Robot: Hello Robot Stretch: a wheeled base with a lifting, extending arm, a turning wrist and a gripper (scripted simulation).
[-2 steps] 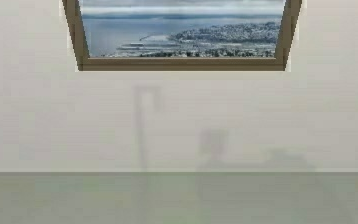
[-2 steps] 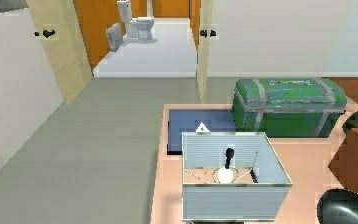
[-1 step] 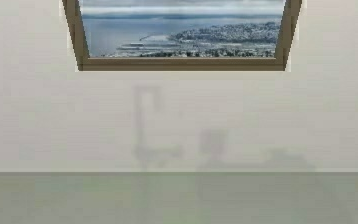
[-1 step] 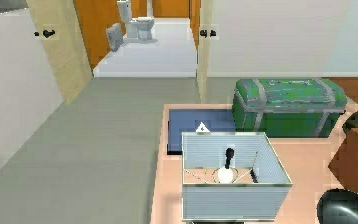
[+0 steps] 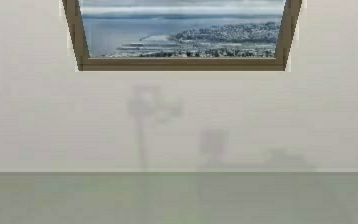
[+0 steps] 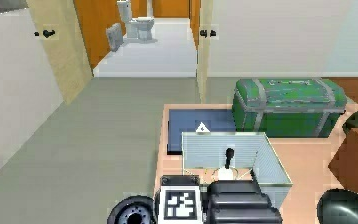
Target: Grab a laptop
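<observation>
the laptop (image 6: 192, 120) sits at the table's (image 6: 312, 165) far left corner: a dark flat base, with what looks like a pale grey lid standing on its near side. a small white and dark thing (image 6: 230, 158) shows against the lid. the gripper (image 6: 132, 212) is a dark round body at the arm side view's bottom edge, left of a white marker (image 6: 182, 205). its far end can't be made out, so i cannot tell whether the claw grips anything. a green trunk (image 6: 287, 105) stands on the table at its far edge. in the forward view a framed picture (image 5: 182, 35) hangs on a pale wall.
</observation>
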